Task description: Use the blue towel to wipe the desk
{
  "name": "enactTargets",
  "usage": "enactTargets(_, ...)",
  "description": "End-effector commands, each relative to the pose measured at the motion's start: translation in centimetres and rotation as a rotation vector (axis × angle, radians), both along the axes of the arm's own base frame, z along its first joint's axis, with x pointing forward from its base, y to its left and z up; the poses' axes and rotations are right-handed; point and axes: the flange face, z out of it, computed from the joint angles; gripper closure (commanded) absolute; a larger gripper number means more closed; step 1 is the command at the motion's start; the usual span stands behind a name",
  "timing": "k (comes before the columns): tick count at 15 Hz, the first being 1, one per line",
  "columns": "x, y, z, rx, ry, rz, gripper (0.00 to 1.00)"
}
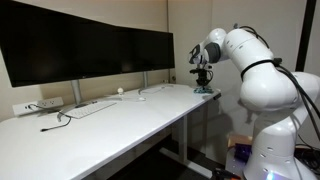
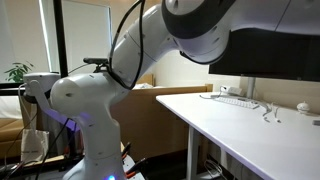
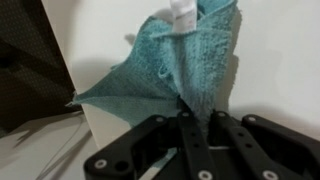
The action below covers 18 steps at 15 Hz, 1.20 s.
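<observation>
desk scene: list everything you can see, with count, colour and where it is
desk: one, white, runs along the wall
monitors: two, black, side by side at the back of the desk
keyboard: one, white, on the desk below the monitors
mouse: one, white, on the desk near the keyboard
power strip: one, white, at one end of the desk
plant: one, green, by the window
blue towel: one, teal-blue with a white tag, pinched at the desk edge
robot arm: one, white, at the desk's end
gripper: one, black, shut on the blue towel
</observation>
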Motion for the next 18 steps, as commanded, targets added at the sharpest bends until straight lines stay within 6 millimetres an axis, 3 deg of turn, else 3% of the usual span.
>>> enactTargets(1, -1.2, -2.5, -2.0, -0.017, 0.031, -0.079, 0.93)
enactTargets(3, -0.3, -2.5, -1.9, -0.026, 0.034, -0.106, 0.93)
enactTargets(12, 8.5, 1.8, 0.1, -0.058, -0.001, -0.049, 0.93)
enactTargets(18, 10.4, 4.2, -1.2, 0.000, 0.050, 0.022, 0.93)
